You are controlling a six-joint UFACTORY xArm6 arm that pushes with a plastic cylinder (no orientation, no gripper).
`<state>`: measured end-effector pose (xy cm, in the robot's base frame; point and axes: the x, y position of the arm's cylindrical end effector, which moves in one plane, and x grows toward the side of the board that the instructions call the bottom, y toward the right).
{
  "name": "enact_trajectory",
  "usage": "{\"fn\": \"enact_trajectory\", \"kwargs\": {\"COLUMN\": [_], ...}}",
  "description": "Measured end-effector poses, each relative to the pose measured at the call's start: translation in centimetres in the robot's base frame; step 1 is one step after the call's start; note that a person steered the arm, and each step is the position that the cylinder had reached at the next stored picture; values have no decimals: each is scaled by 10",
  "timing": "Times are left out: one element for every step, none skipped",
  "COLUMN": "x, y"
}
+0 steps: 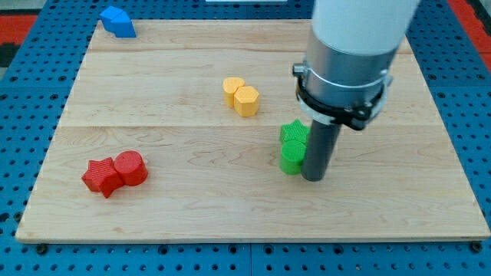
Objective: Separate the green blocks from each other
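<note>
Two green blocks sit touching each other right of the board's middle: a green star-like block point(294, 133) above and a green round block point(291, 157) below it. My tip point(314, 178) rests on the board just right of the lower green block, touching or nearly touching it. The rod hides part of the right sides of both green blocks.
Two yellow blocks point(242, 96) sit together above and left of the green pair. A red star block point(101, 176) and a red round block point(131, 168) touch at the lower left. Two blue blocks lie together at the board's top left corner. The wooden board point(192, 215) sits on a blue pegboard.
</note>
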<state>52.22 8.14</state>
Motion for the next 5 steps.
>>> {"fn": "enact_trajectory", "kwargs": {"x": [-36, -27, -24, -60, -64], "y": [-7, -7, -35, -62, -16]}}
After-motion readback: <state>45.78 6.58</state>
